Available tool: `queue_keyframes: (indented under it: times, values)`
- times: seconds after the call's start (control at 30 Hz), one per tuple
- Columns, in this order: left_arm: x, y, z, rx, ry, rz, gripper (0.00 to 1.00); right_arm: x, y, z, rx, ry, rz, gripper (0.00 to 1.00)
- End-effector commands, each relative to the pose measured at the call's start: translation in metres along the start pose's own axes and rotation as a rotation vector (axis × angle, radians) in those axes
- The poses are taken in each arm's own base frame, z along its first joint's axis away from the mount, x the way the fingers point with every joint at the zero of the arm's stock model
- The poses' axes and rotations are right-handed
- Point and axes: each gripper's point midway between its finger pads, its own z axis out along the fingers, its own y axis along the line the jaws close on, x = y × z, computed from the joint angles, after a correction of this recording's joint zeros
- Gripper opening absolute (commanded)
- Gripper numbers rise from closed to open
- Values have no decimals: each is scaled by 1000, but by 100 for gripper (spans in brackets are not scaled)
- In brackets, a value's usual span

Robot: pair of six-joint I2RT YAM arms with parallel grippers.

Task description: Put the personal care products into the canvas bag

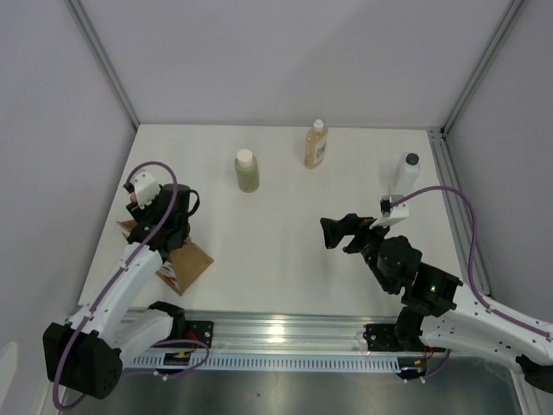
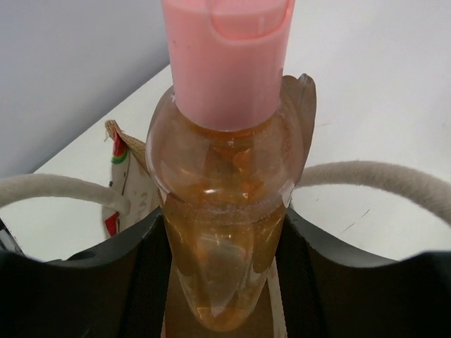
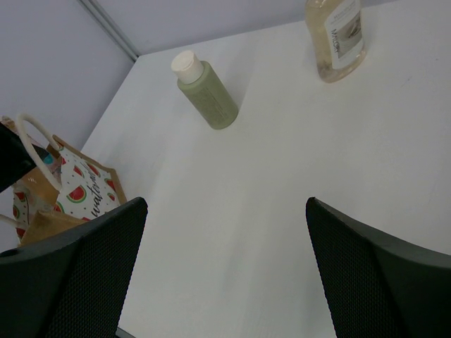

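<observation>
Orange bottle [image 2: 222, 232]: translucent, pink flip cap [image 2: 227, 56], between cream bag handles [image 2: 380, 179].

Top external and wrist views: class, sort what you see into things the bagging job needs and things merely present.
Needed: canvas bag; orange bottle, held in the left pincer; olive-green bottle; amber bottle; white bottle.
Merely present: metal rail; back wall.

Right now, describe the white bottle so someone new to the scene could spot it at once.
Look at the table's far right corner, beside the frame post. The white bottle stands there upright, alone on that side. It is the only one with a white body and dark cap; the green bottle and amber bottle stand further left.
</observation>
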Motion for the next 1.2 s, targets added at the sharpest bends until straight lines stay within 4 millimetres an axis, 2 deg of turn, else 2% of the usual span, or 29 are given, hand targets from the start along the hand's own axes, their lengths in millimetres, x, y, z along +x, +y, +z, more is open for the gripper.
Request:
queue_keyframes:
  times: [0.0,0.1,0.23,0.43,0.6,0.8,0.9,1.17]
  values:
    - [-26,-11,4,0,-78,-125,1,-10,4,-1,-9,-26,33,98]
    - [-28,-19,5,41,-88,-100,0,-11,3,-1,-7,-30,34,98]
    - [-27,-13,6,17,-105,-107,1,-11,4,-1,-10,-28,37,98]
    - [-6,-13,12,17,-83,-131,11,-12,4,-2,-14,-30,40,98]
    - [13,-12,19,-16,-40,-104,14,-12,3,-2,-10,-34,39,98]
    - [17,-11,20,-52,-22,-109,28,-11,3,-2,-7,-32,35,98]
    - [17,-9,19,-53,-20,-119,46,-12,2,-1,-4,-35,36,98]
    - [16,-7,15,-41,-14,-160,59,-12,2,-1,-4,-35,35,98]
